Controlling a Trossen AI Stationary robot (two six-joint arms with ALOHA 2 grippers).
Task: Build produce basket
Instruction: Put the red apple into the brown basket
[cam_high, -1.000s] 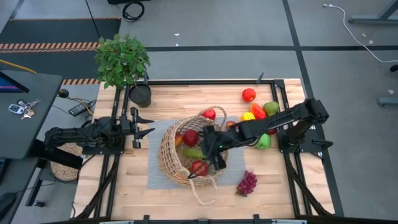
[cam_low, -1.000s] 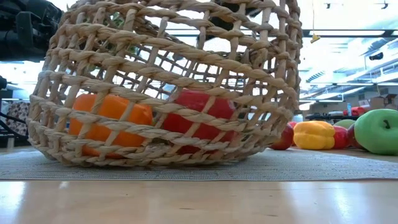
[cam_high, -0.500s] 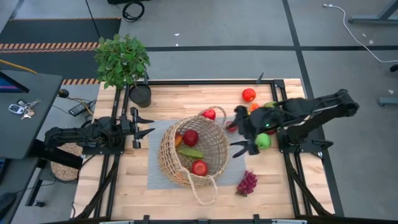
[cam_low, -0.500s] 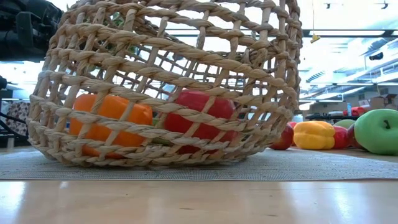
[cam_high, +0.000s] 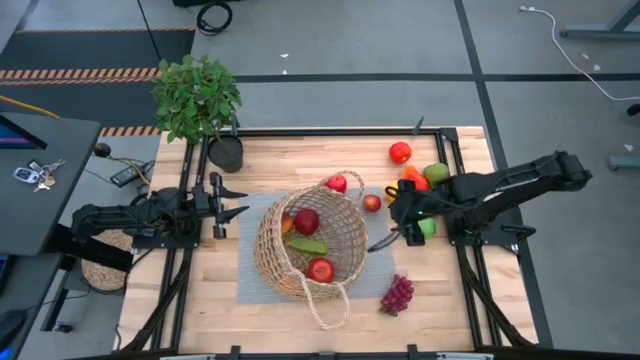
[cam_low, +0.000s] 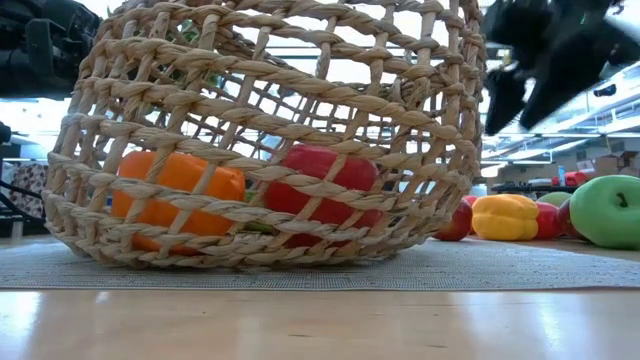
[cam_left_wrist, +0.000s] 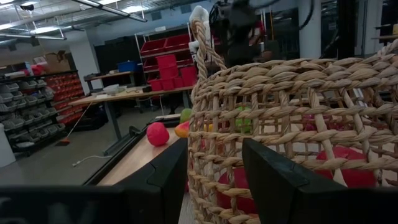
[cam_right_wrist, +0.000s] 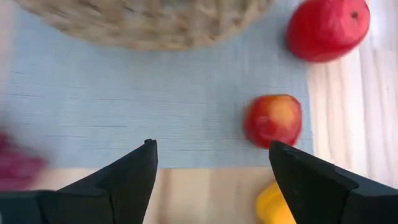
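The right pincer (cam_high: 385, 238), spread wide and empty, hovers over the grey mat (cam_high: 250, 290) between the basket (cam_high: 272, 262) and loose produce (cam_high: 400, 153) on the tabletop (cam_high: 270, 160), while the left pincer (cam_high: 236, 200), also spread, waits beside the basket, which holds 2 red apples (cam_high: 307, 221).

Open right gripper (cam_high: 392, 228) beside basket (cam_high: 310, 245)

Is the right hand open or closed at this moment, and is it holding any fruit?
Open and empty. The right hand shows its two dark fingers spread wide apart, with mat, bare tabletop and part of a yellow fruit between them; a small red apple lies beyond, untouched.
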